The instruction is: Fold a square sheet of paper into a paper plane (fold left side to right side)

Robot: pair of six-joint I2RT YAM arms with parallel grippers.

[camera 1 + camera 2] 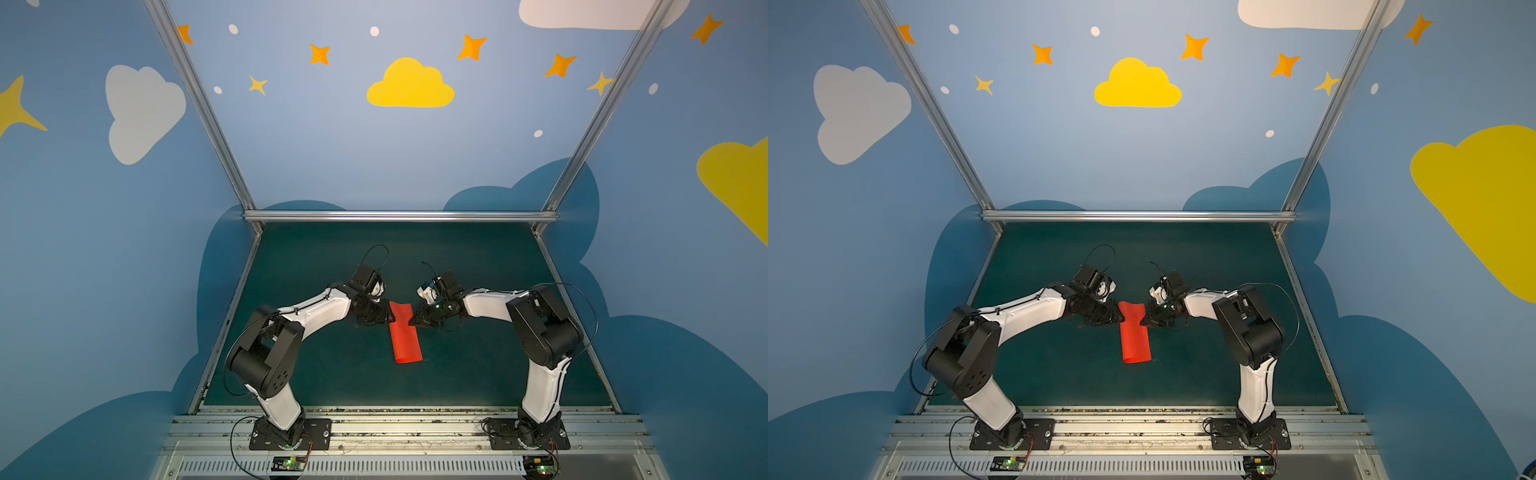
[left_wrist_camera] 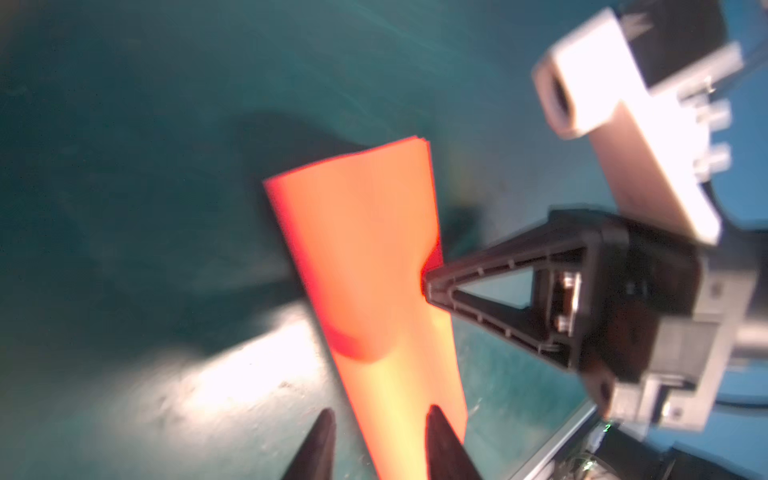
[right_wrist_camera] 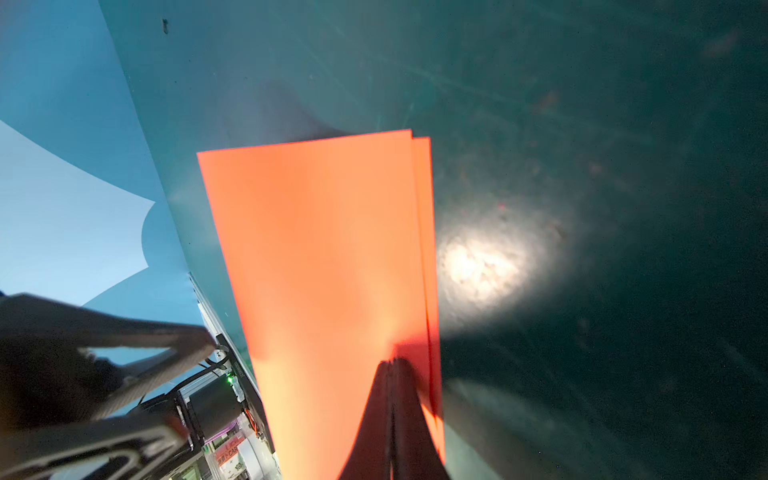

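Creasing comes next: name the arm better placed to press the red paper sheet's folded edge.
Left, probably. The left hand sits with jaws apart at the folded edge of the thin red paper sheet, while the right hand is shut, tip against the opposite loose edges, seemingly pinning them.

folded thin paper sheet (image 1: 405, 332): plain bright red | flat matte tabletop (image 1: 478, 270): dark teal-green, unpatterned | panel walls (image 1: 311, 145): blue with yellow, white and darker blue clouds, orange stars, white dots | jointed robot arms (image 1: 320, 309): white shells, black joints | metal frame rails (image 1: 399, 216): silver
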